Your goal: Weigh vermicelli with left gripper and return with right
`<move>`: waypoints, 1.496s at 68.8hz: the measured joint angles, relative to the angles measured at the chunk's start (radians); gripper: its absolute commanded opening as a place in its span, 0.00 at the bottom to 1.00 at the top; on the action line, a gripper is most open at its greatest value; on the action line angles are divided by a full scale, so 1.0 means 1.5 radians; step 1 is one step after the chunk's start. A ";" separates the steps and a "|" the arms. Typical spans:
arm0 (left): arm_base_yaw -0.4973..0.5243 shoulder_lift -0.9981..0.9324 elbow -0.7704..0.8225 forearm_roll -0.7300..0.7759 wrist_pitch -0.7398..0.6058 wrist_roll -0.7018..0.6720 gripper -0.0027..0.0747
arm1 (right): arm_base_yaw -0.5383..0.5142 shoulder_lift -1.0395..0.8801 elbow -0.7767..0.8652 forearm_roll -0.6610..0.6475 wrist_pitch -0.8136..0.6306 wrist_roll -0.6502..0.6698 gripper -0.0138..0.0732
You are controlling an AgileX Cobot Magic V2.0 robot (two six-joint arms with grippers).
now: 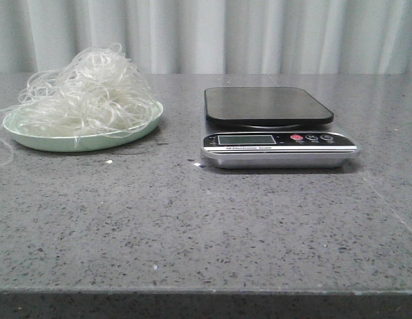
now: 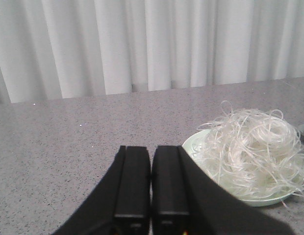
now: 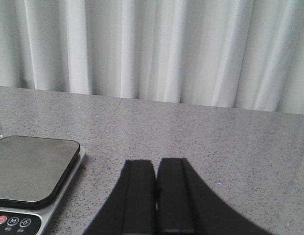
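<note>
A backdrop of pale, softly pleated curtain (image 1: 259, 33) is seen behind everything, hanging in vertical folds. Below it, a broad counter (image 1: 193, 226) of grey speckled stone is spread across the front view, its surface matte and finely flecked with dark and light grains.

On the right half of the counter a digital kitchen scale (image 1: 279, 126) is set. Its weighing platform (image 1: 266, 105) is a dark, smooth, rounded rectangle, raised over a brushed silver base; a small greyish display, a red round button and two dark round buttons are carried on the front panel. Nothing is seen on the platform.

Well apart from the scale, on the left, a shallow round plate (image 1: 93, 141) of pale green is placed. The vermicelli (image 1: 86, 93) is heaped on it: a loose, fluffy tangle of thin, translucent whitish strands, looped and curled, about as wide as the plate, with a few strands trailing over the rim onto the counter.

In the left wrist view the left gripper (image 2: 151, 196) is shown above the counter, just beside the plate, its flat, black, matte fingers pressed together with nothing between them. In the right wrist view the right gripper (image 3: 156, 200) is likewise seen closed and unladen, near the scale's corner.

A tiny pale crumb (image 1: 108, 161) is seen on the counter before the plate.
</note>
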State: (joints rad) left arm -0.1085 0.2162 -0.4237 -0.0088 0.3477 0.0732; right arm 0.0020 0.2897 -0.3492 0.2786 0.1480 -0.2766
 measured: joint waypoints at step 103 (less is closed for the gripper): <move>0.068 -0.147 0.284 -0.025 -0.181 0.000 0.21 | 0.000 -0.001 0.000 0.000 0.000 0.000 0.33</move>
State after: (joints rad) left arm -0.0065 -0.0035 0.0026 -0.0457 0.0767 0.0732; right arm 0.0020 0.2875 -0.3492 0.2786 0.1480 -0.2766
